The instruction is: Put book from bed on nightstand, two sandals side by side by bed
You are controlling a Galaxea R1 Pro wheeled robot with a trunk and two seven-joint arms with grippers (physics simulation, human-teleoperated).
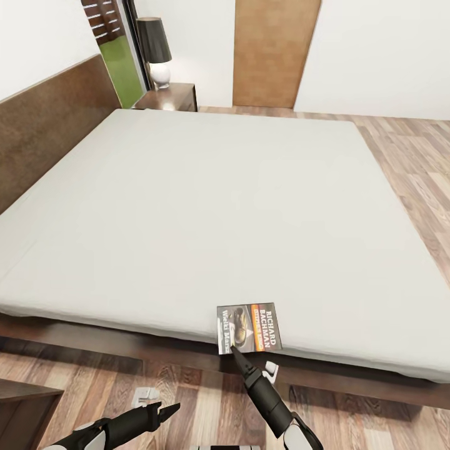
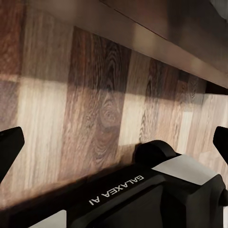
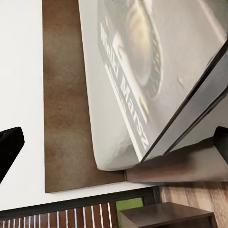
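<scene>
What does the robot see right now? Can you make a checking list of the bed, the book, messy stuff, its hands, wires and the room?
Surface: bed, pale mattress bare apart from the book.
Job's things: book flat at the mattress's near edge; nightstand beside the headboard; sandals: nothing seen.
Clutter: lamp on that nightstand.
Grippers: right gripper open, at the book's near edge; left gripper open, low over the floor.
Cables: nothing seen.
Surroundings: white walls, wood-plank floor, brown door.

The book point(image 1: 249, 328) cover reads "RICHARD BACHMAN"; the robot's base point(image 2: 142, 199) reads "GALAXEA AI".
</scene>
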